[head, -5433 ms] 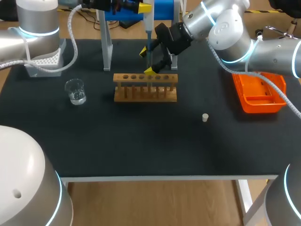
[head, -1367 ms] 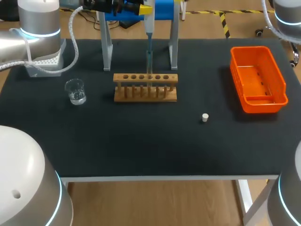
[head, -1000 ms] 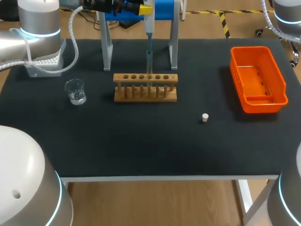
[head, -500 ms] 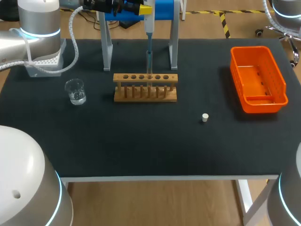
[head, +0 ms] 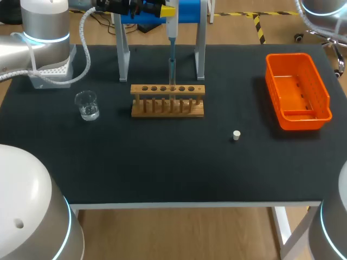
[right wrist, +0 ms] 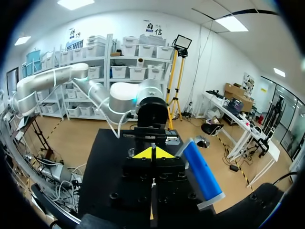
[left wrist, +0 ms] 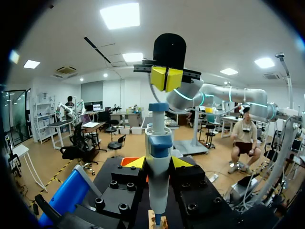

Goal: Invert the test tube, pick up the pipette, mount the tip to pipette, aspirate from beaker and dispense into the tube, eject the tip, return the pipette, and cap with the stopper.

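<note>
A matt table [head: 162, 162] bears a wooden rack [head: 167, 101], glass beaker [head: 87, 105], glossy plastic bin [head: 303, 120].

Bright, even light comes from overhead panels. The matte black counter [head: 162, 162] stays dark and uniform, with short, soft shadows beneath the rack [head: 168, 101] and beaker [head: 87, 105]. The left arm [head: 43, 24] carries pale highlights on its glossy shell. In the left wrist view the pipette [left wrist: 158, 157] is lit from above.
</note>
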